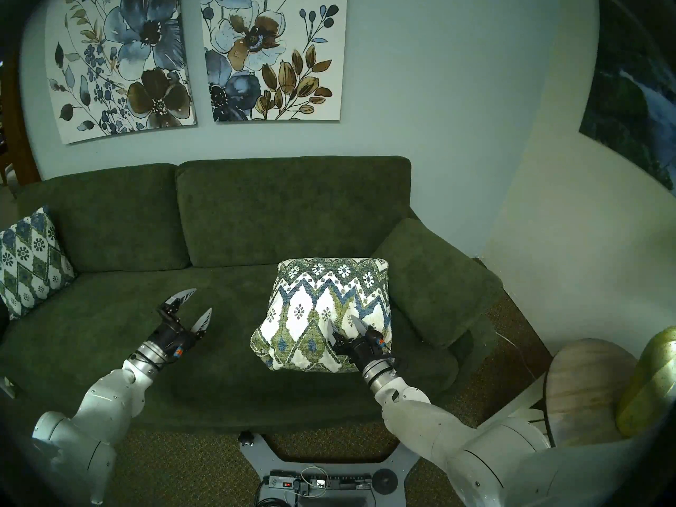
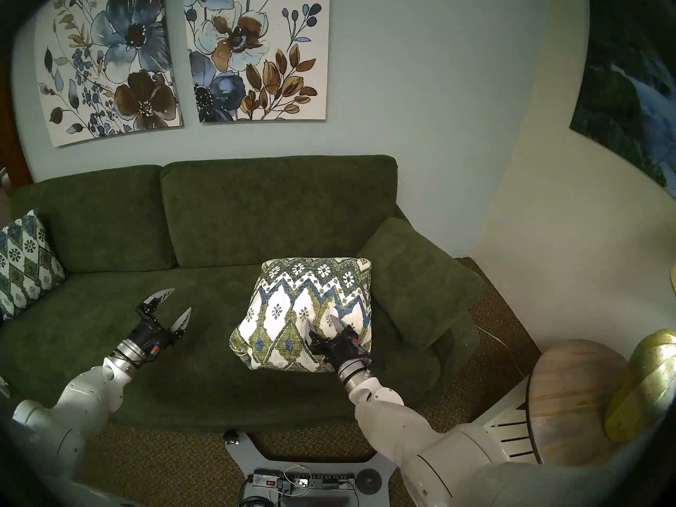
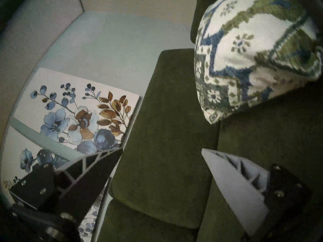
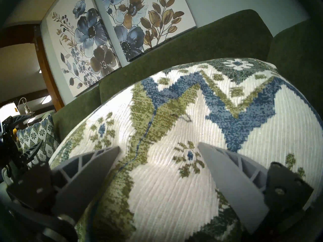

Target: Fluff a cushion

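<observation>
The cushion (image 1: 314,305) (image 2: 292,301), white with olive-green and blue diamonds, stands plump on the right half of the dark green sofa seat (image 1: 109,334). My right gripper (image 1: 342,319) (image 2: 318,318) is open, with both fingertips pressed against the cushion's front lower right face. In the right wrist view the cushion (image 4: 174,117) fills much of the frame and bulges between the spread fingers of that gripper (image 4: 159,145). My left gripper (image 1: 202,300) (image 2: 181,299) is open and empty above the seat, left of the cushion and apart from it. In the left wrist view that gripper (image 3: 162,149) sits below the cushion (image 3: 253,53).
A smaller, darker patterned pillow (image 1: 29,261) leans at the sofa's left end. The padded sofa arm (image 1: 431,275) stands right beside the cushion. A round wooden side table (image 1: 585,393) with a yellow-green object (image 1: 654,378) is at the right. My base (image 1: 318,458) stands before the sofa.
</observation>
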Robot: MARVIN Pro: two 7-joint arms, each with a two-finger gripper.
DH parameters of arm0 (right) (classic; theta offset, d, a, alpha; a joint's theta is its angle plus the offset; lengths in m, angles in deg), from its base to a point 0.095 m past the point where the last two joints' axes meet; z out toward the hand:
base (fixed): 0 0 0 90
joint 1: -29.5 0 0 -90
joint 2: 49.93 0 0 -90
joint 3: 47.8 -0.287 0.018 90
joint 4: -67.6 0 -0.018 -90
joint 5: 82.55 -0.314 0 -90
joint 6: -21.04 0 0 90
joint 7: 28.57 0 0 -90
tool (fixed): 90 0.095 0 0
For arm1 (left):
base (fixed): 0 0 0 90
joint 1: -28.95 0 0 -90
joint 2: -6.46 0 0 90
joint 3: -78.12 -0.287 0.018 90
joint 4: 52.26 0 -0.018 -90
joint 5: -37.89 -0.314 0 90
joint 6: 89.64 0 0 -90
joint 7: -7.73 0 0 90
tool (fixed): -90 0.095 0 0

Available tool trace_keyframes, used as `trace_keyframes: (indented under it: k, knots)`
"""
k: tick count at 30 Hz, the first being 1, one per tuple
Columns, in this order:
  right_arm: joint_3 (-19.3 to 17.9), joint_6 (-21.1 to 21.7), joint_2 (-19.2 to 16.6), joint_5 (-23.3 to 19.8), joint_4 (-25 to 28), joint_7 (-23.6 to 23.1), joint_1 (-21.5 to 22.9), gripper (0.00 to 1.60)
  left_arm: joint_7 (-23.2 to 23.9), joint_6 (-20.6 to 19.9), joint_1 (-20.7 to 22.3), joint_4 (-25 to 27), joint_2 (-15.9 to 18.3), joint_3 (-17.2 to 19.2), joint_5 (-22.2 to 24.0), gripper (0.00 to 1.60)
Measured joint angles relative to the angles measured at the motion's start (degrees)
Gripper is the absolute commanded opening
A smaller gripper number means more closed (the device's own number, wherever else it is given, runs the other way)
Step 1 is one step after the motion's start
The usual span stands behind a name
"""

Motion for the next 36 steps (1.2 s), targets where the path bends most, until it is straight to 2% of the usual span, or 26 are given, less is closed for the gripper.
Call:
trace_keyframes:
  k: [11, 19, 25, 33, 36]
  knots:
    - [0.6, -1.3, 0.1, 0.1, -1.4, 0.1, 0.2, 1.6, 3.1, 3.0, 2.5, 10.2, -5.9, -4.7, -2.4, 1.6]
    - [1.3, -2.2, 0.5, 0.3, -2.8, 0.4, 0.6, 1.6, 3.9, 3.4, 3.2, 16.0, -8.9, -6.7, -3.4, 1.6]
    - [1.9, -3.5, 0.9, 0.4, -3.3, 0.1, 0.7, 1.6, 4.4, 0.2, 3.1, 12.6, -10.7, -6.6, -3.5, 1.6]
    - [2.0, -7.3, 0.7, 0.1, -2.2, -2.6, -0.4, 1.6, 7.2, -4.0, 2.4, 2.8, -11.4, -5.0, -2.9, 1.6]
    - [2.2, -8.5, 0.6, 0.1, -1.6, -3.4, -0.9, 1.6, 7.9, -4.9, 2.5, 0.7, -11.9, -4.9, -2.7, 1.6]
